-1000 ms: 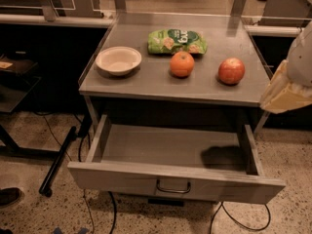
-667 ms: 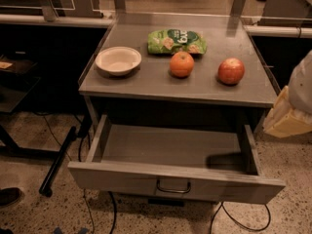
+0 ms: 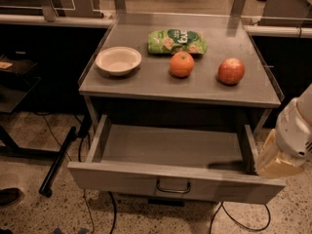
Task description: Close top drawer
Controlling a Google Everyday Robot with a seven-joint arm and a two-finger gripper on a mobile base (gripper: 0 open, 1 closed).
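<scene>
The top drawer [image 3: 131, 178] is a wide shallow grey drawer. It stands pulled far out from under the grey table top [image 3: 146, 84], and its inside is bare. A small dark loop handle [image 3: 173, 187] sits at the centre of its front panel. My gripper [image 3: 274, 162] is at the right edge of the view, at the end of the white arm. It is just outside the drawer's right front corner, at about the height of the drawer's rim. It casts a shadow on the drawer's right inner floor.
On the table top are a white bowl [image 3: 118, 60], a green snack bag [image 3: 177, 41], an orange [image 3: 182, 64] and a red apple [image 3: 231, 71]. Cables [image 3: 234, 218] lie on the speckled floor. A black pole [image 3: 58, 162] leans at the left.
My arm has moved down, from beside the table top to beside the drawer's right front corner. Its shadow in the drawer has shifted right. The drawer has not moved.
</scene>
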